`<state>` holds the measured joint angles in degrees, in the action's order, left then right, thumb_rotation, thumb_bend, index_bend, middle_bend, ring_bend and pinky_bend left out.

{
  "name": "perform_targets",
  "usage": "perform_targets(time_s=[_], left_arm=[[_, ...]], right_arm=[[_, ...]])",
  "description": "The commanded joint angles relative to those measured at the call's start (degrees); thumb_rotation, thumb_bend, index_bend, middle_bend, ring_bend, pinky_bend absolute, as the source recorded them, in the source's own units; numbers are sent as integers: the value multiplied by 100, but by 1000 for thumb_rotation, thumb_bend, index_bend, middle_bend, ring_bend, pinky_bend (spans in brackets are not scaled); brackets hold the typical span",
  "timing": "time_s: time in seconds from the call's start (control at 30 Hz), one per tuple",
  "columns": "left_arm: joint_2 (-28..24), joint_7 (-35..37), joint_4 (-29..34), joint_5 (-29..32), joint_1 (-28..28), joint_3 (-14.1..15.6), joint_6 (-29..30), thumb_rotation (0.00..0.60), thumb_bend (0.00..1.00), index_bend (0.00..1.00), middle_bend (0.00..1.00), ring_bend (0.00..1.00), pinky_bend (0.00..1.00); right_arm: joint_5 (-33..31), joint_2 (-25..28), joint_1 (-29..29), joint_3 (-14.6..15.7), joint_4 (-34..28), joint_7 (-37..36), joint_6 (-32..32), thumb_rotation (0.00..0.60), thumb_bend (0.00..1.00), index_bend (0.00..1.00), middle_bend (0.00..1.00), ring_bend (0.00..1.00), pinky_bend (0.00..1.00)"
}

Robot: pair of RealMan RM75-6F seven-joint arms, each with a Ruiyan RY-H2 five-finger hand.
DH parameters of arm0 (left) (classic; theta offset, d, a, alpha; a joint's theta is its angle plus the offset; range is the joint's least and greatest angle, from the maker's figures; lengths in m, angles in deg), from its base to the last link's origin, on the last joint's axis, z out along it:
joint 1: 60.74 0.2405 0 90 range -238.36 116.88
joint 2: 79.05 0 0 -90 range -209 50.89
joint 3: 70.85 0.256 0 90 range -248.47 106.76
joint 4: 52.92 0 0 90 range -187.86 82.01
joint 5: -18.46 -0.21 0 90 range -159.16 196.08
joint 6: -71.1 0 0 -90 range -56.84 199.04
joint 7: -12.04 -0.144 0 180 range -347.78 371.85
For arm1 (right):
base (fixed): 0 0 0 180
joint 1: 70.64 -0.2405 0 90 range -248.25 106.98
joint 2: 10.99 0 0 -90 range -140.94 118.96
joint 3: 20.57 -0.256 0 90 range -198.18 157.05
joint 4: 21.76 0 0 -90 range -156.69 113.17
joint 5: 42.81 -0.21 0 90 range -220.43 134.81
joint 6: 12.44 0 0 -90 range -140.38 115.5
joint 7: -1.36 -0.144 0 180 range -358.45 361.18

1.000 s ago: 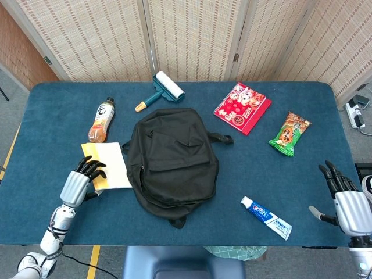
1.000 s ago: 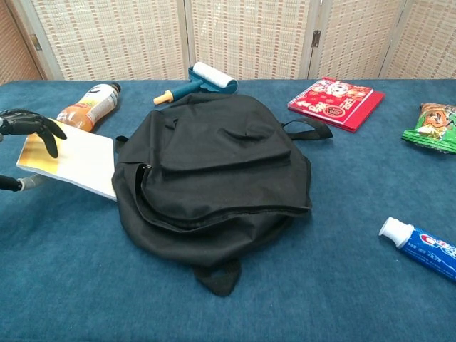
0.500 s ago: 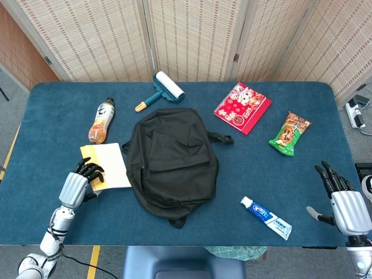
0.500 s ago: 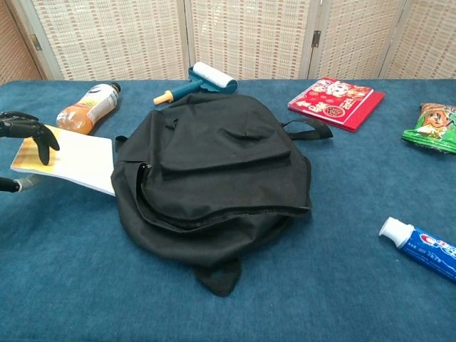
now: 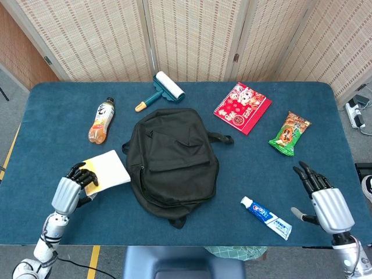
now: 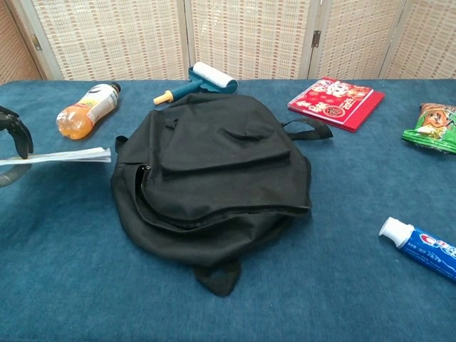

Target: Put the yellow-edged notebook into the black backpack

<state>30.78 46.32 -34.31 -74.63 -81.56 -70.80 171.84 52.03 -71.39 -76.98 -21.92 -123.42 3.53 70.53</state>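
Observation:
The yellow-edged notebook (image 5: 107, 168) is lifted off the table at the left, seen edge-on and level in the chest view as the notebook (image 6: 64, 154). My left hand (image 5: 71, 189) grips its near left corner, with the left hand (image 6: 13, 128) just showing at the frame's edge. The black backpack (image 5: 173, 163) lies flat in the middle of the blue table (image 5: 261, 174), right beside the notebook; its zipper runs along the left side. My right hand (image 5: 322, 200) hovers open at the table's near right, holding nothing.
An orange drink bottle (image 5: 101, 121) lies behind the notebook. A teal lint roller (image 5: 162, 90) sits behind the backpack. A red booklet (image 5: 242, 107) and a green snack packet (image 5: 290, 133) lie at the back right. A toothpaste tube (image 5: 265, 217) lies close to my right hand.
My left hand has raised the notebook off the table and drawn it slightly toward the near left. My right hand has moved in to the left, nearer the toothpaste.

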Motion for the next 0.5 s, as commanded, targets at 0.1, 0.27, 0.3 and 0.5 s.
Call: perform_targets(time_s=[0.1,0.27,0.3,0.5], left_arm=[[-93,-95,49,-95,76,34,472,600,506,714,562,452,269],[-136,-156,117,-162,71,46,788,600,505,720,569,461,276],[-140,-167,127,-171,66,43,849,600,504,722,570,463,278],[-153,-184,173,-219,47,13,1241,600,503,728,582,475,292]], right_arm=[[258,-90,-322,11,-320,187,-370,600,178,0,100,167,231],[299,-274,-796,-94,-654,318,-973,600,177,92,163,199,285],[275,-319,-895,-122,-701,346,-1108,600,178,116,178,205,293],[-224,-791,-1580,-413,-763,613,-2047,600,199,210,232,236,325]])
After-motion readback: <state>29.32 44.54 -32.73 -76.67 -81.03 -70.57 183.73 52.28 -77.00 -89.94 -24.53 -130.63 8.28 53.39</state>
